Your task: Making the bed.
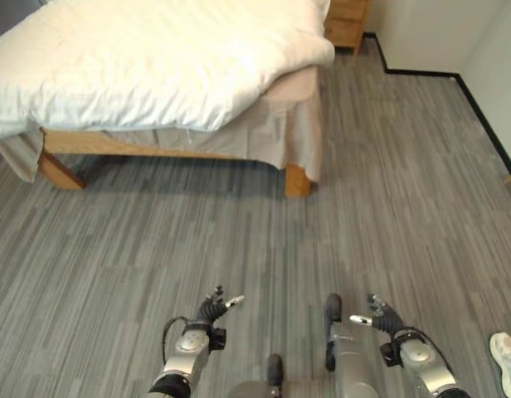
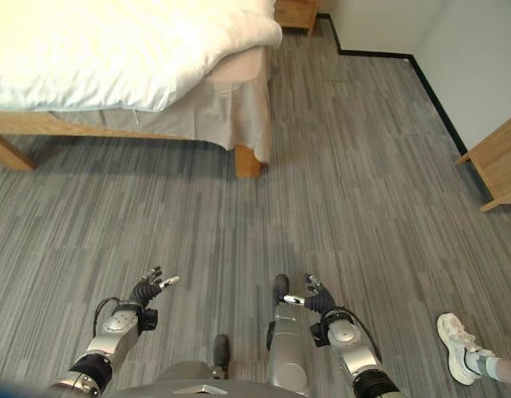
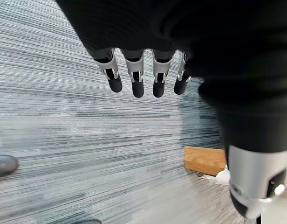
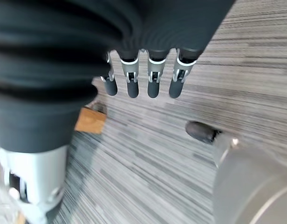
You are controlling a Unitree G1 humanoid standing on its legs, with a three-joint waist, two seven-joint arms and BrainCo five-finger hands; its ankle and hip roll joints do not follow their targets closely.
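A wooden-framed bed [image 1: 299,178] stands at the upper left, a few steps ahead of me. A rumpled white duvet [image 1: 156,58] covers it and hangs over the near side. Below the duvet a beige sheet [image 1: 293,133] drapes over the near right corner. My left hand [image 1: 212,313] is low at the bottom left, over the floor, its fingers [image 3: 136,81] relaxed and holding nothing. My right hand [image 1: 382,316] is at the bottom right, likewise open and empty, its fingers [image 4: 153,81] straight. Both hands are well short of the bed.
Grey striped carpet [image 1: 388,199] lies between me and the bed. A wooden nightstand [image 1: 347,21] stands at the back beside the bed. Another wooden piece of furniture [image 2: 498,162] is by the right wall. A person's white shoe [image 2: 459,336] is at the lower right.
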